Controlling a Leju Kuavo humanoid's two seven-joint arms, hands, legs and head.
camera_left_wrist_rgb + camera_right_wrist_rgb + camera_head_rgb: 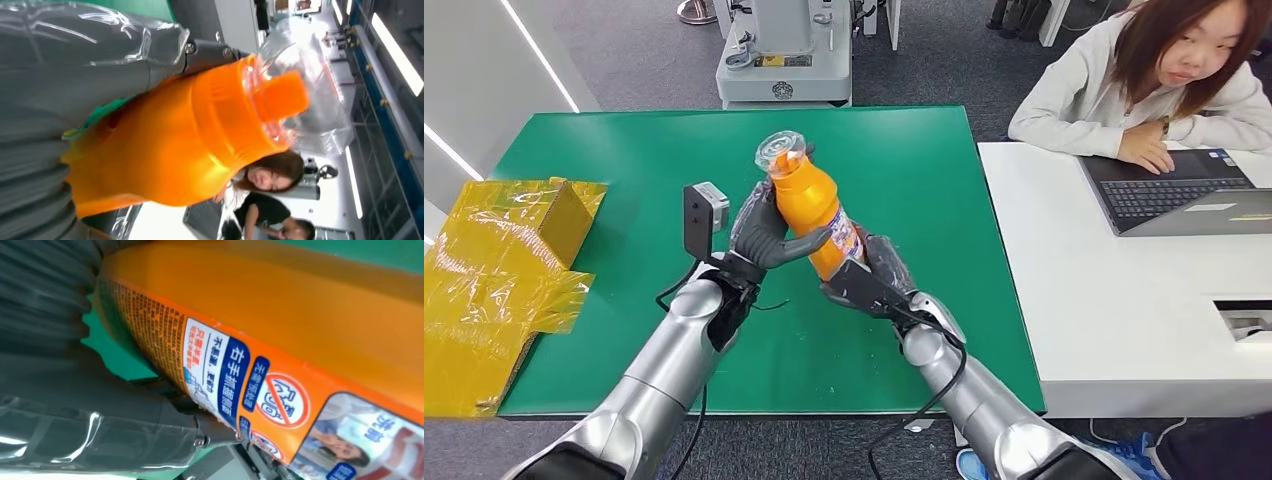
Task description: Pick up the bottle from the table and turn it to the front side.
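Left to right in the head view: box wrapped in yellow film (494, 290) over the table's left edge, green table (624, 180), then both hands mid-table, white desk (1124, 320) with one laptop (1174, 190) and two people (1154, 80) at far right.

One orange bottle (816, 205), clear cap on top, lifted off the table and tilted, top leaning away and left. Left hand (769, 235) wraps the upper body, fingers curled across it; the left wrist view shows the bottle's shoulder (200, 140) close against the hand. Right hand (869, 280) cups the lower end at the label, fingers closed on it. The right wrist view has the printed label (240, 385) facing the camera. Both hands holding, neither free.

Risks, judged: smooth plastic could slip when one hand lets go to re-grip for the turn; the tilt would drop it onto the table. Fingers covering the label make the front side hard to check. Twisting with both hands tight could stall the turn.

Counts: one bottle, two hands, one laptop, two people, one box wrapped in film.
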